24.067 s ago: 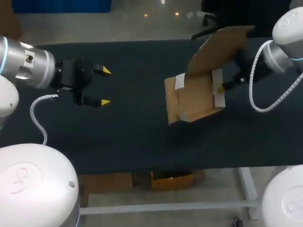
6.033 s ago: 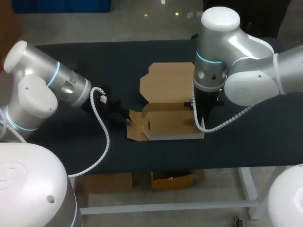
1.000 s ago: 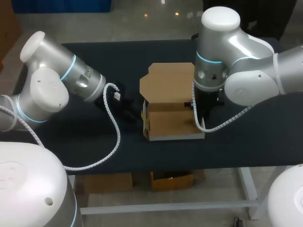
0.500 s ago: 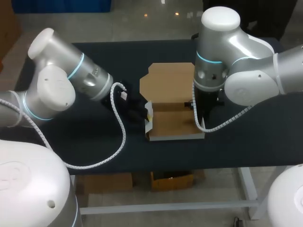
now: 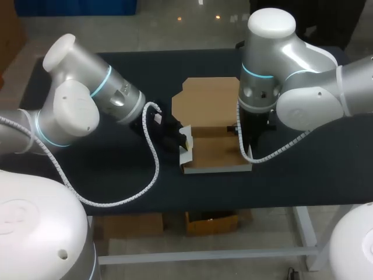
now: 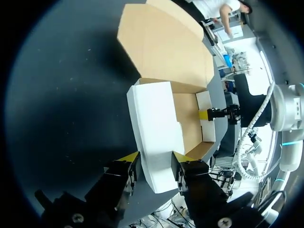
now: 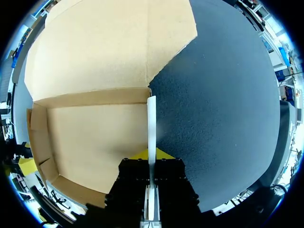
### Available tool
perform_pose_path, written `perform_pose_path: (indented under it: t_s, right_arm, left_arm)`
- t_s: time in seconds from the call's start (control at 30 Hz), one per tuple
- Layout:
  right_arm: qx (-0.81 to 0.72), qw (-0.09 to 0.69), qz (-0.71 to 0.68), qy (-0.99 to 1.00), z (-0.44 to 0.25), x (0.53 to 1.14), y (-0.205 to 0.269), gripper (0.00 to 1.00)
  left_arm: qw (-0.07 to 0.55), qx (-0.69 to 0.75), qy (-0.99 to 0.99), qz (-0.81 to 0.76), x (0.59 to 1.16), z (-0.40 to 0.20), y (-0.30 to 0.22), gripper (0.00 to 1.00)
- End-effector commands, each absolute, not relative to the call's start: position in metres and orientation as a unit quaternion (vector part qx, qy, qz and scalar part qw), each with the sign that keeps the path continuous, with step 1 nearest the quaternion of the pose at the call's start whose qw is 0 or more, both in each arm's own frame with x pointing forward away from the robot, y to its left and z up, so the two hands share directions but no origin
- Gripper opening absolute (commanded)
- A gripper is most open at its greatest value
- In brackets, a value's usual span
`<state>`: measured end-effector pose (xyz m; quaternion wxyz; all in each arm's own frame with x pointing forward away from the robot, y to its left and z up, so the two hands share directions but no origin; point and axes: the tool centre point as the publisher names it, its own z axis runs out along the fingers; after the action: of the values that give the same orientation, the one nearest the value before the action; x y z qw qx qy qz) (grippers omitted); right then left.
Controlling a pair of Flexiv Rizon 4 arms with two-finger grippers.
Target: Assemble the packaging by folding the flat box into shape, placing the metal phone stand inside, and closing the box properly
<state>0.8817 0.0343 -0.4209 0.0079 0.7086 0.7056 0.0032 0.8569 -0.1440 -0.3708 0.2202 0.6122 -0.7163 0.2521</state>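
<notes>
Right, folding stage: the box (image 5: 215, 153) sits mid-table, its lid (image 5: 207, 96) lying flat behind. My right gripper (image 7: 151, 159) pinches the right wall (image 7: 151, 123) upright. My left gripper (image 6: 156, 159), fingers spread, props the left wall (image 6: 154, 123). Next, I reckon, lock both walls, then find the stand, which is out of view.

From overhead, the right gripper (image 7: 151, 156) is mostly hiding under its own wrist; close up, the box (image 7: 95, 137) wall between its fingers is a thin edge with both yellow tips (image 7: 138, 154) in plain view.
</notes>
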Motion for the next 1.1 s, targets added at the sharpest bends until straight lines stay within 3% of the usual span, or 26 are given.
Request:
perform_pose_path:
  t_s: [0.03, 1.1]
  right_arm:
    - [0.709, 0.008, 0.003, 0.705, -0.42, 0.882, 0.035, 0.0]
    - [0.709, 0.008, 0.003, 0.705, -0.42, 0.882, 0.035, 0.0]
  left_arm:
    - [0.211, 0.617, -0.718, 0.244, 0.858, -0.372, -0.151, 0.43]
    - [0.117, 0.668, -0.711, 0.187, 0.867, -0.378, -0.162, 0.38]
